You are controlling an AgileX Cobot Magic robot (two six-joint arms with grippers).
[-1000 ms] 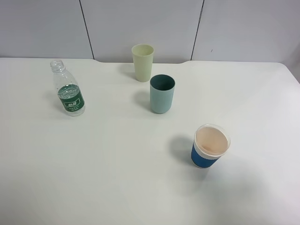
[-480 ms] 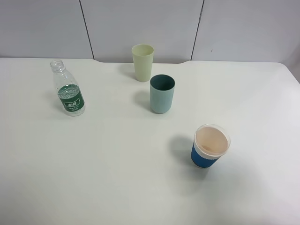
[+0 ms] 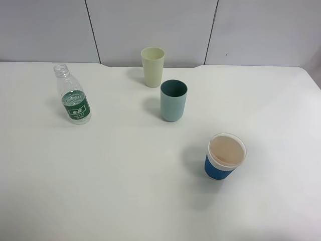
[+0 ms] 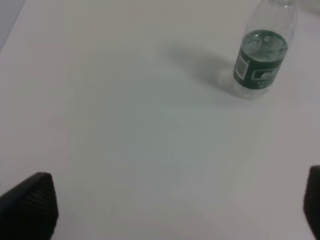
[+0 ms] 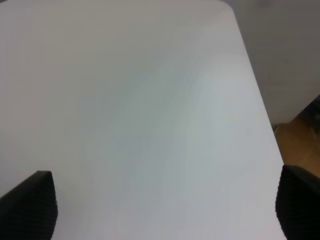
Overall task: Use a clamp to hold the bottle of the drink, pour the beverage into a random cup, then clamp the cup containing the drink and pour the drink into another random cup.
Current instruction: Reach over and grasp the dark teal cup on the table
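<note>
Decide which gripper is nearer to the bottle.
Left. The left gripper has the bottle standing ahead of it, untouched; the right gripper faces only table, no bottle.

All items are stood on the tabletop (image 3: 125, 191). The bottle (image 3: 73, 95) is placed at the left. The rear tumbler (image 3: 152, 67) is set at centre back, the front tumbler (image 3: 173, 100) just before it, rightward. The paper cup (image 3: 225, 156) is located nearest, right, well apart.

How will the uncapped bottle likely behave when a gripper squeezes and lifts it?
The bottle looks like thin plastic, so it probably dents under a squeeze. Capless with liquid inside, it may spill. Small and narrow-based, it likely tips easily.
</note>
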